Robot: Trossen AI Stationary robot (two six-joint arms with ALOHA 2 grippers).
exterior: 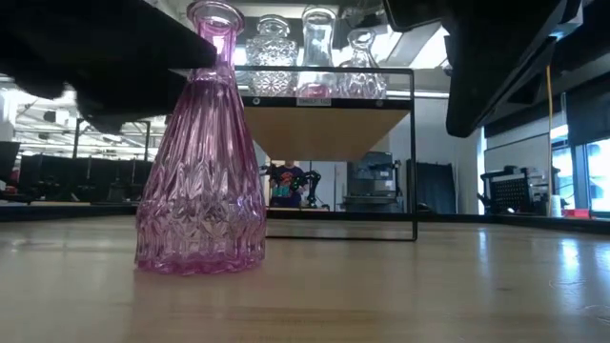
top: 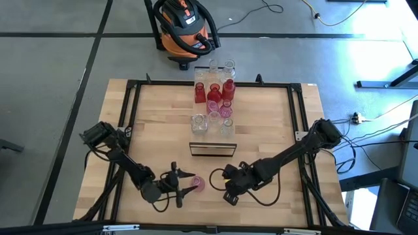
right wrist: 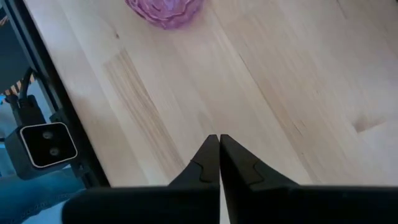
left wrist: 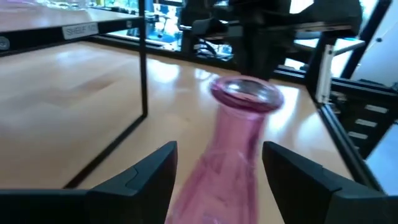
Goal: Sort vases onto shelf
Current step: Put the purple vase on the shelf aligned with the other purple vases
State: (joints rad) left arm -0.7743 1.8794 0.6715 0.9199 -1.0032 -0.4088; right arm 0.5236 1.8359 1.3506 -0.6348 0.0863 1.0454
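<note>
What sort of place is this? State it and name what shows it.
Likely a robotics lab or workshop: a shop vacuum on the grey floor, cables trailing beside the wooden table, and equipment racks in the room behind.

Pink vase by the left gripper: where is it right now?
In the high view the pink vase stands upright on the table's near half, between the open left gripper and the shut right gripper, nearer than the shelf.

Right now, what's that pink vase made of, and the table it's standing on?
The pink vase looks like cut glass: it is see-through, shiny, with moulded ridges and diamond patterns. The table looks like pale wood with a smooth finish: grain lines and joined strips show in the right wrist view.
</note>
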